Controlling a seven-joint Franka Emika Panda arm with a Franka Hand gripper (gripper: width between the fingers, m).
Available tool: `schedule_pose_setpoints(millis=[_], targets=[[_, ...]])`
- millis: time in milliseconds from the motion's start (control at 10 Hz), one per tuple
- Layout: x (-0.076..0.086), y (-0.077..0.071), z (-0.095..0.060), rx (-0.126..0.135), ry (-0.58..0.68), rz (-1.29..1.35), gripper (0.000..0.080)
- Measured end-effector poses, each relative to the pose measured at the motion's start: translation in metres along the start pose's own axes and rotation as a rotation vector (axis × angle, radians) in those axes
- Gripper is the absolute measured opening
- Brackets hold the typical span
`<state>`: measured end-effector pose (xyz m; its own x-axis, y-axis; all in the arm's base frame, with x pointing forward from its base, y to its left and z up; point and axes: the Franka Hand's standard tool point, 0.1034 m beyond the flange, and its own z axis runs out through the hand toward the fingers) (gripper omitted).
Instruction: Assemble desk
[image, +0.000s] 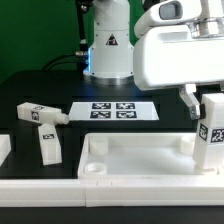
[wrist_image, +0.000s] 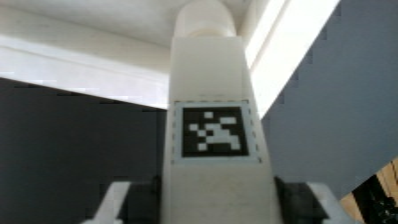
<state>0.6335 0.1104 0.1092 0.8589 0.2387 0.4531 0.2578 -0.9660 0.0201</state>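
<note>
White rimmed tabletop (image: 130, 160) lying flat, upright leg (image: 212, 130), tagged, at its corner on the exterior view's right, second leg (image: 40, 114) and third leg (image: 48, 146) lying nearby

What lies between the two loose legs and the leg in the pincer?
The exterior view shows the marker board lying flat there and, nearer the camera, the tabletop reaching across toward the held leg.

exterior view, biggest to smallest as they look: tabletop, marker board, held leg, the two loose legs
1. tabletop
2. marker board
3. held leg
4. far loose leg and near loose leg: these look about alike, and they sit at different distances from the camera, so I won't rank them.
</note>
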Motion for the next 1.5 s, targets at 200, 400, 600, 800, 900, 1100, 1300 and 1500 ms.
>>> schedule_pose_setpoints(millis=[200, 400, 600, 800, 900, 1100, 1300, 1500], targets=[[-0.001, -0.001, 0.001, 0.003, -0.013, 0.000, 0.0398], [0.008, 0.003, -0.001, 0.012, -0.062, 0.025, 0.0615], [0.011, -0.003, -0.002, 0.040, -0.239, 0.118, 0.0644], [0.006, -0.013, -0.002, 0.051, -0.357, 0.168, 0.0648], [0.002, -0.017, -0.002, 0.062, -0.433, 0.166, 0.0649], [-0.003, -0.013, -0.008, 0.081, -0.576, 0.160, 0.0649], [0.003, -0.012, -0.005, 0.073, -0.559, 0.185, 0.0513], [0.002, -0.012, -0.005, 0.043, -0.565, 0.292, 0.0375]])
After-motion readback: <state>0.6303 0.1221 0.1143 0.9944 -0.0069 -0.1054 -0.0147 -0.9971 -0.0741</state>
